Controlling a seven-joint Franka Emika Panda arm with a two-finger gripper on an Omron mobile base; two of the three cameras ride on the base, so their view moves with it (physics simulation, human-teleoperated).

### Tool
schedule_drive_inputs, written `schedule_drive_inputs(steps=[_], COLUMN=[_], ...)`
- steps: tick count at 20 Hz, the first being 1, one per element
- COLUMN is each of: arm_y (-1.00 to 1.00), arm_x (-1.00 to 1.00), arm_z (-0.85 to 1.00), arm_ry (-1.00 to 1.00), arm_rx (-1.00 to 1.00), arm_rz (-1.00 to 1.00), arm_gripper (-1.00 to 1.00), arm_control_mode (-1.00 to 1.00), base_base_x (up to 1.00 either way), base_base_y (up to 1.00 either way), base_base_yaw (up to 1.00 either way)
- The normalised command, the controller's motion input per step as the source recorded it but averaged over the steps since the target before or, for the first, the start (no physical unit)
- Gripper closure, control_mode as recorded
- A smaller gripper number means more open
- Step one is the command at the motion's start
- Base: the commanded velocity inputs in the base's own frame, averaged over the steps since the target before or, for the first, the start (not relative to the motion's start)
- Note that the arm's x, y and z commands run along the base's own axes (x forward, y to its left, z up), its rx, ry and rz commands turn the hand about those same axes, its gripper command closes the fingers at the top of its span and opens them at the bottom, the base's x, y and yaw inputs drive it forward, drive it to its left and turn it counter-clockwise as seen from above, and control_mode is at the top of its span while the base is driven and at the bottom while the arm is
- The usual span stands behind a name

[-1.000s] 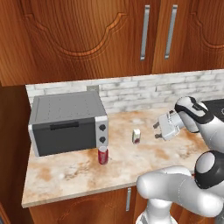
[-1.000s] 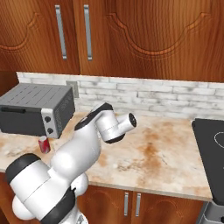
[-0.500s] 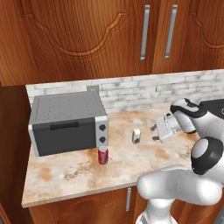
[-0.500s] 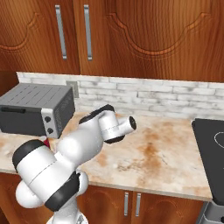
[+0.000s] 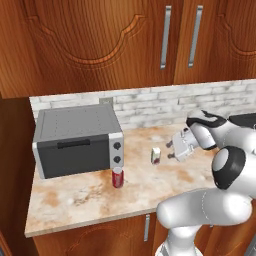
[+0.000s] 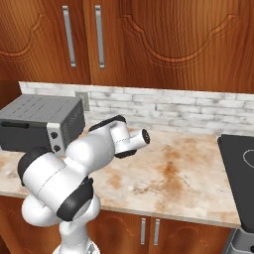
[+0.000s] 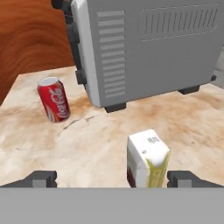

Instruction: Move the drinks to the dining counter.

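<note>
1. My claw [image 5: 170,151] is spread wide and holds nothing; if I close off-centre, one finger could clip the small carton [image 7: 147,159] and topple it.
2. The carton stands upright on the worktop [image 5: 90,192], just ahead of my fingertips [image 7: 40,178], nearer the one on the hand view's right.
3. The red can [image 7: 53,99] stands apart by the toaster oven [image 5: 77,140].

grey toaster oven [image 5: 77,140] on marbled table [image 5: 90,192], 9 o'clock side; white brick backsplash [image 5: 150,105] behind, wood wall cabinets [image 5: 120,42] above, black cooktop [image 6: 240,163] at 3 o'clock.
</note>
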Motion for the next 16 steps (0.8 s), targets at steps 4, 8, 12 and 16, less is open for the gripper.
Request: schedule_drive_inputs(steps=[4,8,12,16], arm_y=[0.03,0.00,0.00,0.00], arm_x=[0.31,0.25,0.26,0.10], arm_z=[-0.08,-0.12,-0.21,-0.22], arm_ry=[0.00,0.00,0.00,0.00], arm_rx=[0.00,0.00,0.00,0.00], arm_rz=[0.00,0.00,0.00,0.00], arm_gripper=[-1.00,-1.00,-1.00,-1.00], arm_control_mode=[-1.00,-1.00,-1.00,-1.00], base_base_x=[0.00,0.00,0.00,0.00], base_base_y=[0.00,0.00,0.00,0.00], base_base_yaw=[0.00,0.00,0.00,0.00])
